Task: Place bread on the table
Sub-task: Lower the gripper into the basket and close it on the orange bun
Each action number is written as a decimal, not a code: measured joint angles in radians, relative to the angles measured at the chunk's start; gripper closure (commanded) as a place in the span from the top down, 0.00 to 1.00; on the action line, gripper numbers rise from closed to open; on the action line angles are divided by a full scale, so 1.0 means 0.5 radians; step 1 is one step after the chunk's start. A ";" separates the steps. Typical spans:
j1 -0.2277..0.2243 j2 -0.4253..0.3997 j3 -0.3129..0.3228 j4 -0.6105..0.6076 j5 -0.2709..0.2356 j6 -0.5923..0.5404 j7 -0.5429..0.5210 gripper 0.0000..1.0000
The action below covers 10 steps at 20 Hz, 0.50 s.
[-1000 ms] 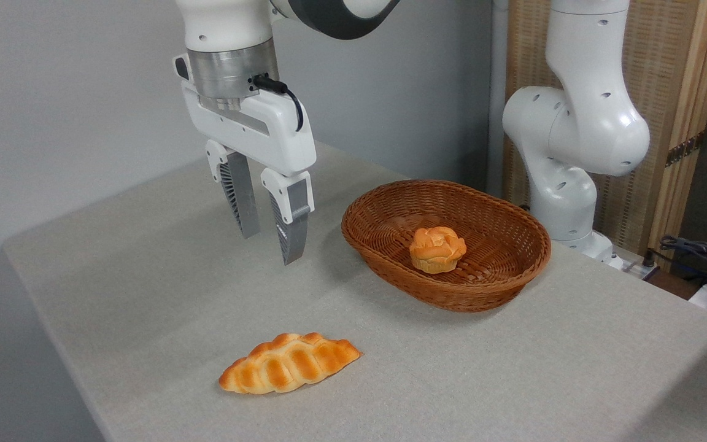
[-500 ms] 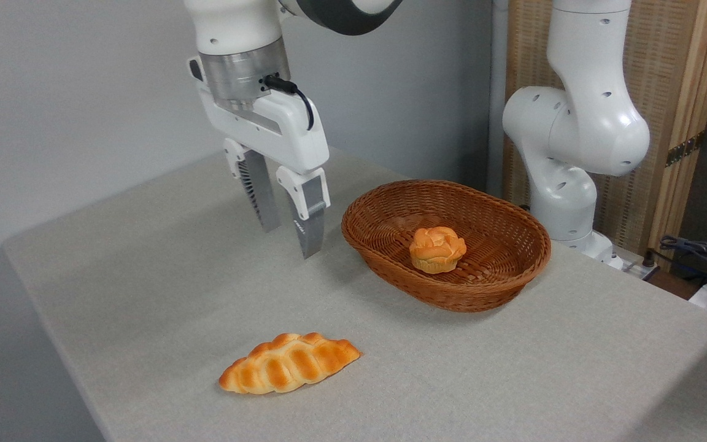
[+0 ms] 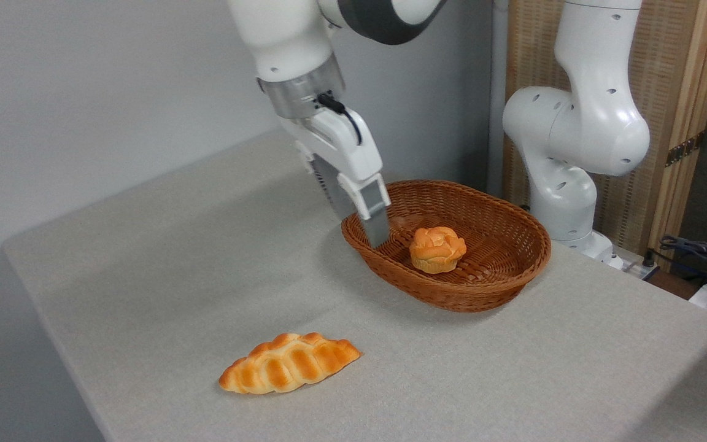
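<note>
My jaws (image 3: 366, 224), fully open and empty, hang at the brown wicker basket (image 3: 501, 288) rim; the small round golden-orange bun (image 3: 437, 248) sits inside, just right; risk: a finger clips the rim, shifting basket and bun.

Brown oval wicker basket (image 3: 501, 279) at centre right; braided golden loaf (image 3: 289, 363) lying well apart, nearer the front; black cables (image 3: 697, 252) far right.

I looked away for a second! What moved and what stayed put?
The tool swung right, from over the table to the wicker basket's left rim, tilting, holding nothing. The bun in the basket and the braided loaf stayed put.
</note>
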 measured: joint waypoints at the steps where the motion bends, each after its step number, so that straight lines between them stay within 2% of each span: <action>1: 0.000 -0.034 0.002 -0.056 0.000 -0.018 0.031 1.00; 6: 0.004 -0.199 0.019 -0.340 0.001 -0.025 0.197 1.00; 10: 0.007 -0.245 0.028 -0.482 0.001 -0.025 0.355 1.00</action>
